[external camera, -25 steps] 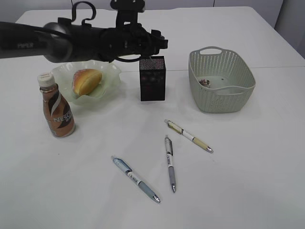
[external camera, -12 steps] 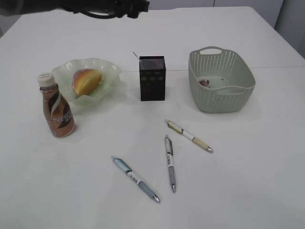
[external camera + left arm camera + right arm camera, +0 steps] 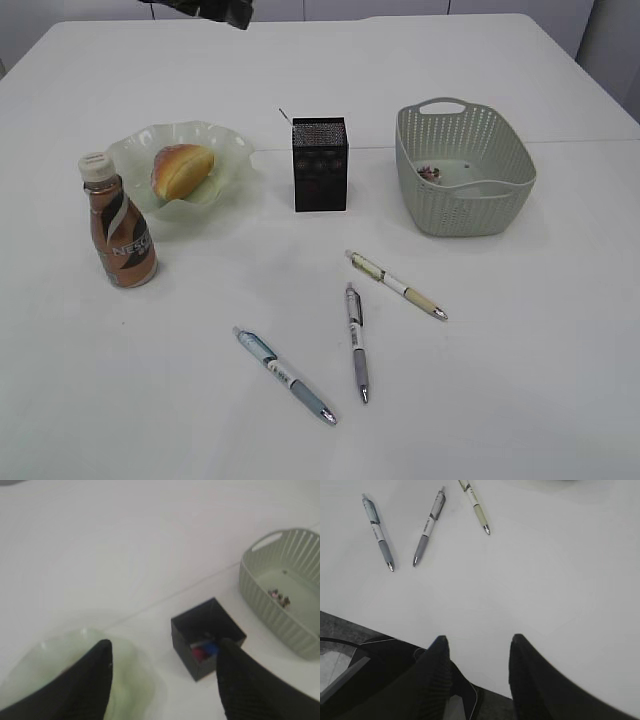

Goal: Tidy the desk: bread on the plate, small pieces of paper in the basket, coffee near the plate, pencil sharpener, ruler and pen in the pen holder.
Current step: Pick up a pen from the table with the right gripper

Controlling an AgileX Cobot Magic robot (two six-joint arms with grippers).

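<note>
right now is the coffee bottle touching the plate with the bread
Apart. The exterior view shows the coffee bottle standing in front of the plate.

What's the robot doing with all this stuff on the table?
It is tidying a desk. Right now neither gripper holds anything: the left gripper hangs open above the plate and the black pen holder, and the right gripper sits open near the table edge. The bread is on the plate, the coffee bottle stands beside it, and small bits lie in the basket. Three pens lie on the table.
</note>
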